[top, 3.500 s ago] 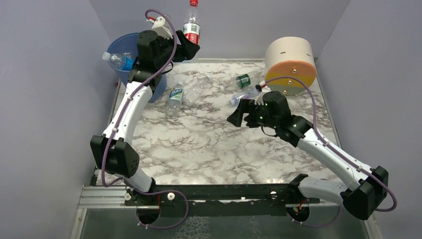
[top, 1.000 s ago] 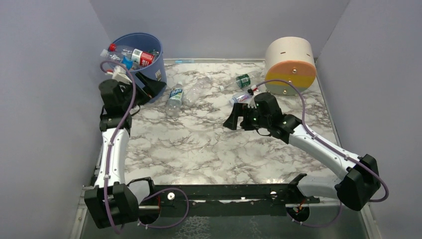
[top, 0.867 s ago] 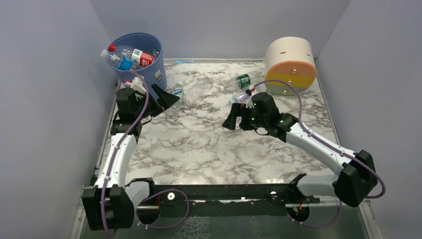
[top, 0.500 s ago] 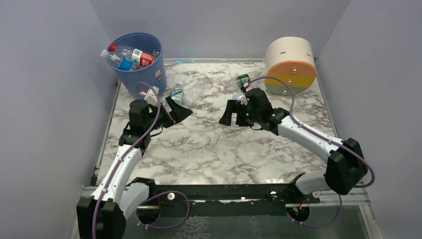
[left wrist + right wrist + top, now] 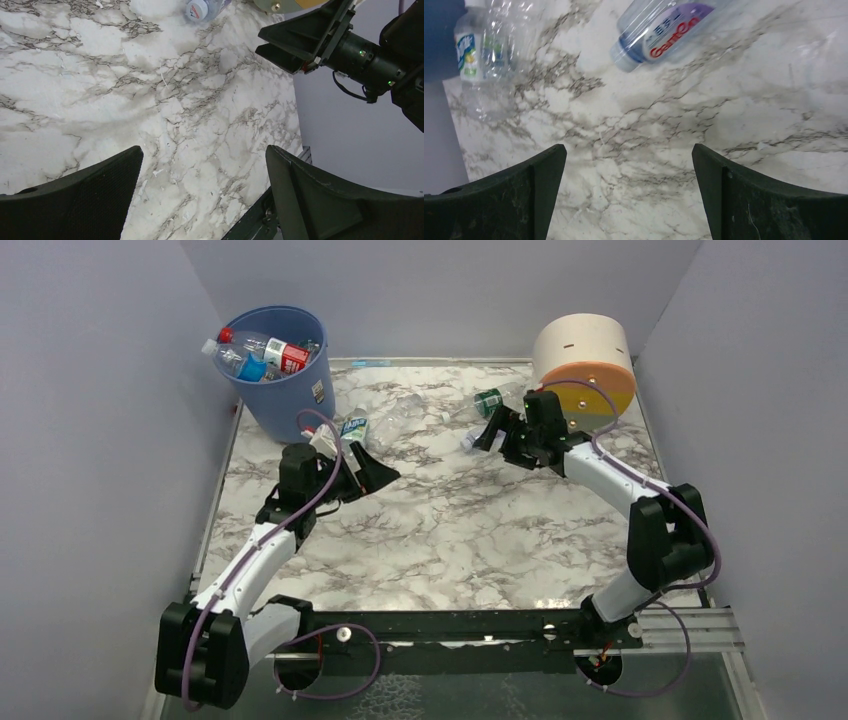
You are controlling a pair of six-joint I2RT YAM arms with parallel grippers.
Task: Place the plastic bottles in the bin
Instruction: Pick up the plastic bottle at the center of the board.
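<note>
Swinging L gripper [image 5: 377, 471] back down from blue bin [image 5: 285, 405] after drop; R gripper [image 5: 628, 150] now just short of purple-label bottle [image 5: 665, 31]. Both wide open, empty, so I grab next.

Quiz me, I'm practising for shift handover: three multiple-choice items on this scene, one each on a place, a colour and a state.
1. Where does the bin stand?
A) far-left corner B) far-right corner C) between the arm bases
2. What colour is the bin?
A) red B) blue C) green
3. The left gripper is:
A) shut on a bottle B) shut, empty C) open, empty

Answers: A, the top view shows it far left; B, its wall is blue; C, its fingers stand apart with nothing between.
</note>
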